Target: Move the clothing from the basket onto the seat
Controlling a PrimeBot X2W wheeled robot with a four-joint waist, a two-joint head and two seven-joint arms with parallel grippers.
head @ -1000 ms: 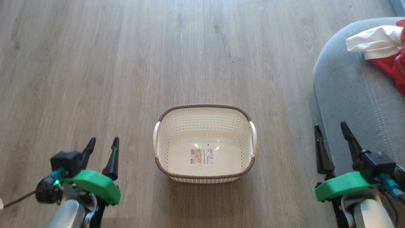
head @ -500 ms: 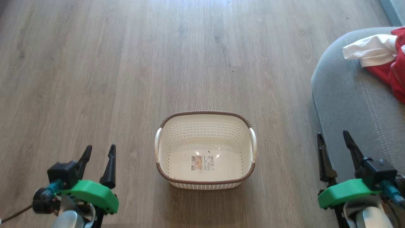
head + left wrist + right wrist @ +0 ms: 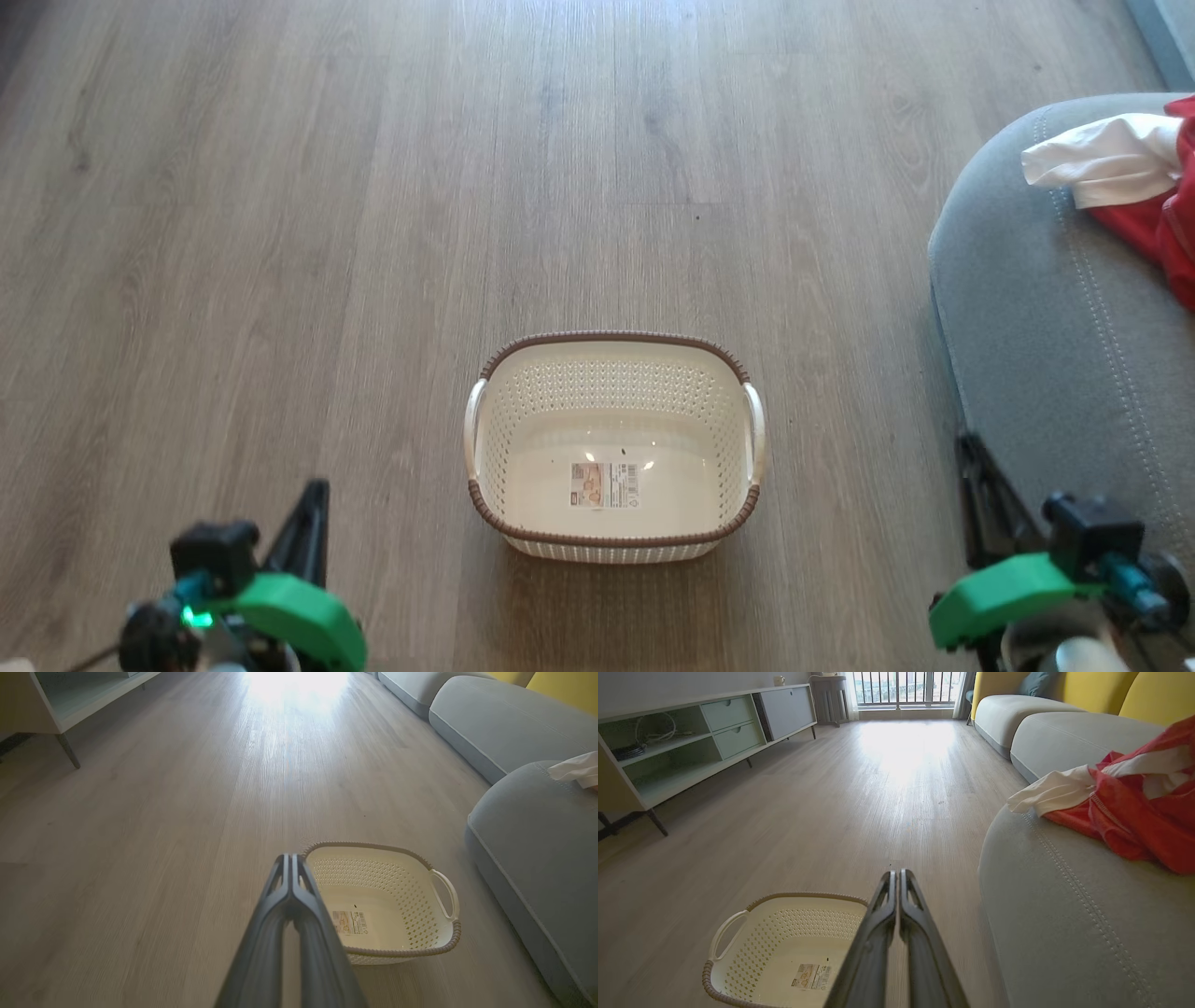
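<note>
The left gripper is clenched on nothing, its two long dark fingers pressed together along their length. It hangs over the pale wood-plank floor to the left of the small oval cream plastic basket, which has perforated walls and a brown woven-look rim. The right gripper is likewise clenched and holds nothing, its fingers meeting tip to tip. It sits between the basket's right side and the rounded edge of the seat, a large grey fabric cushion with lines of pale stitching. The basket stands upright on the floor between the two grippers, apart from both. In the head view its long axis runs left to right, with a cream loop handle at each end, and a sticker label lies flat on its inner floor. A strip of floor separates the basket from the seat. The clothing, thin red and white fabric, lies crumpled on top of the seat near its far rounded corner. Its white fold points toward the seat's edge on the basket's side, and the red bulk trails off to the right, cut by the frame. Any lettering is too bunched to read. Farther off are a second grey cushion and a low pale cabinet on thin legs.
</note>
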